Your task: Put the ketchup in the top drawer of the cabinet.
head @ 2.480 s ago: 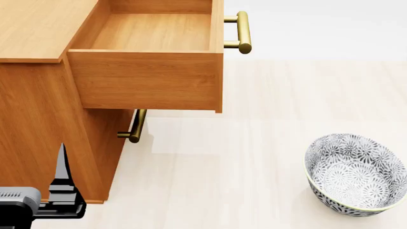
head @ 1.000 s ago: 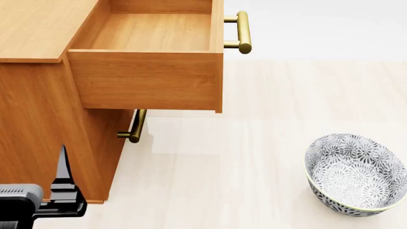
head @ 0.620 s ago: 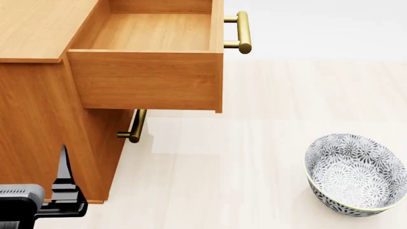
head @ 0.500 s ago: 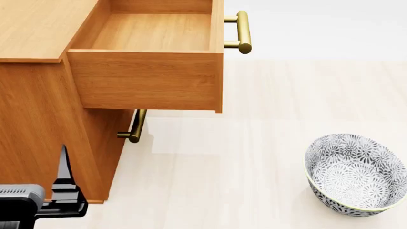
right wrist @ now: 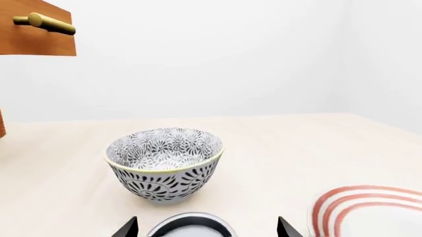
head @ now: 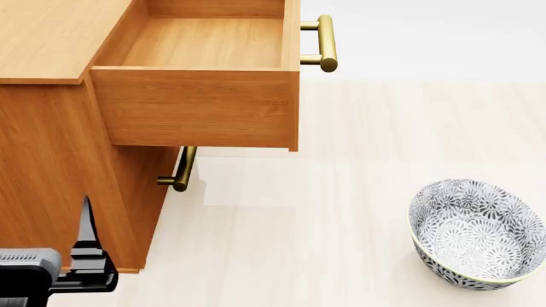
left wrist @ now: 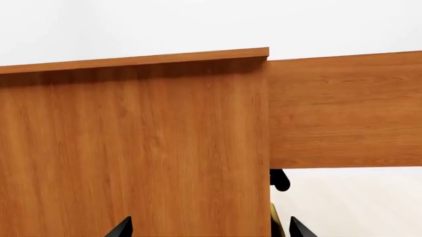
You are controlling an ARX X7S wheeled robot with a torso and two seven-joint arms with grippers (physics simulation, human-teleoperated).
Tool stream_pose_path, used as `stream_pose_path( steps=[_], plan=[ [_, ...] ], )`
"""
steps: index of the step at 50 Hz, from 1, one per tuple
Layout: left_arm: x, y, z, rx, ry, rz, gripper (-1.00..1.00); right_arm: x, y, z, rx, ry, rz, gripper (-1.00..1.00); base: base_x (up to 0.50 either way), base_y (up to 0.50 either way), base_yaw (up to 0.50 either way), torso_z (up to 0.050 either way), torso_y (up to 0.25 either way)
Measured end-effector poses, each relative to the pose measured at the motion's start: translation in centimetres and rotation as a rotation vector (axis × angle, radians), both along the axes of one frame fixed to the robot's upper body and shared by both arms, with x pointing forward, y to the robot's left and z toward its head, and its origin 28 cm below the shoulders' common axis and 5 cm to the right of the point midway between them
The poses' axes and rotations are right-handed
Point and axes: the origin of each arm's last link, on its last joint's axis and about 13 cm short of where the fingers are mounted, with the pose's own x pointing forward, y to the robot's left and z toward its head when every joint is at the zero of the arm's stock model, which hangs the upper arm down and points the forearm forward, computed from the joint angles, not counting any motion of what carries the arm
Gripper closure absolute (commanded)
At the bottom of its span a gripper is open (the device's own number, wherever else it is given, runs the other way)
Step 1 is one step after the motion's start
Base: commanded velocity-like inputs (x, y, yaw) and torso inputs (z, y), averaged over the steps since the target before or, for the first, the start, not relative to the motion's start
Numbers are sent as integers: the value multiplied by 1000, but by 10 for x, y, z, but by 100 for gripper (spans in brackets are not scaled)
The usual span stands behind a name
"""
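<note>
**Top drawer out, can between open fingers**

I am viewing both pincers released: left pincer [left wrist: 207, 229] facing the orange-brown wood-grain cabinet [head: 51, 147], its top drawer [head: 196, 115] pulled out; right pincer [right wrist: 205, 228] straddling the silver-lidded ketchup can [right wrist: 191, 226] near the grey patterned bowl [right wrist: 165, 165].

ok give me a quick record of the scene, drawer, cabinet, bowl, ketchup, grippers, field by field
top drawer: pulled open, empty inside
cabinet: lower drawer shut
bowl: grey patterned, upright on the floor, apart from the cabinet
plate: red-striped, partly seen beside the bowl
ketchup: silver lid seen between the open right gripper fingers
left gripper: open, facing the cabinet side
right gripper: open, facing the bowl
</note>
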Motion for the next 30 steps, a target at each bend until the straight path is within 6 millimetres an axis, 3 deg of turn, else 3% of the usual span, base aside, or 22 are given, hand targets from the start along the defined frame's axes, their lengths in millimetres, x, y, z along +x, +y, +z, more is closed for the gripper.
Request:
stream_pose_path(
  steps=[30],
  plan=[
    [2, 0, -2, 3, 6, 3, -100, 7, 6, -3, 17, 5, 16, -100, 0, 0, 0, 0, 0]
  ],
)
